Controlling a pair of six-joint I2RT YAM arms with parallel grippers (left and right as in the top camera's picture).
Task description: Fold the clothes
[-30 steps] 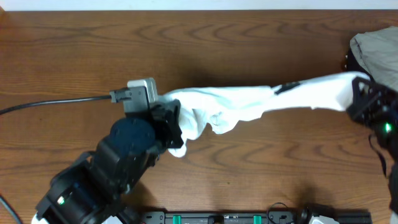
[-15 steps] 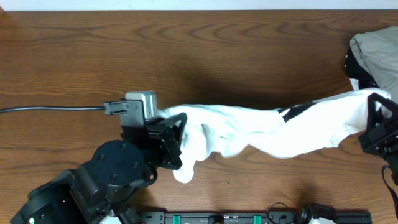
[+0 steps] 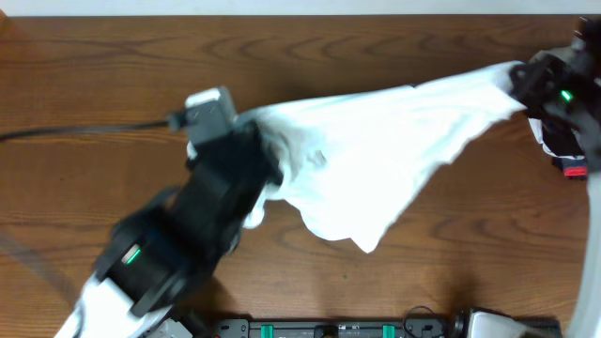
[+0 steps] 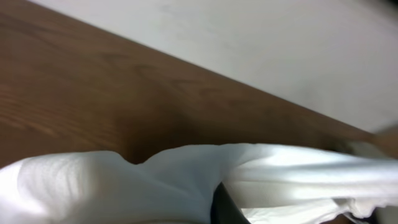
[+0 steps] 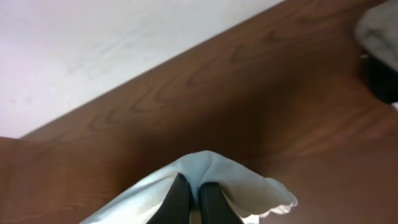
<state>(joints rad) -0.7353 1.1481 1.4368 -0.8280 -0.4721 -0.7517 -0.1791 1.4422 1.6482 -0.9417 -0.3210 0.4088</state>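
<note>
The clothes, a white T-shirt (image 3: 376, 155), hang stretched above the wooden table (image 3: 113, 66) as a wide sheet between both arms. My left gripper (image 3: 261, 150) is shut on the shirt's left end, and cloth bunches round it. In the left wrist view the white fabric (image 4: 124, 186) fills the bottom and covers all but one dark finger (image 4: 227, 208). My right gripper (image 3: 524, 83) is shut on the right end, at the far right of the table. In the right wrist view its two dark fingers (image 5: 180, 199) pinch a fold of the shirt (image 5: 249, 180), with the gripper (image 5: 194, 186) tight on it.
A heap of other garments lies at the right edge, largely hidden by the right arm: grey cloth (image 5: 379, 25) over black (image 5: 382, 81), with a bit of red (image 3: 570, 169). A black cable (image 3: 84, 131) runs in from the left edge to the left wrist.
Both grippers have swung toward the far side of the table, the right one to the far right corner. The shirt has opened from a twisted band into a broad hanging sheet.
</note>
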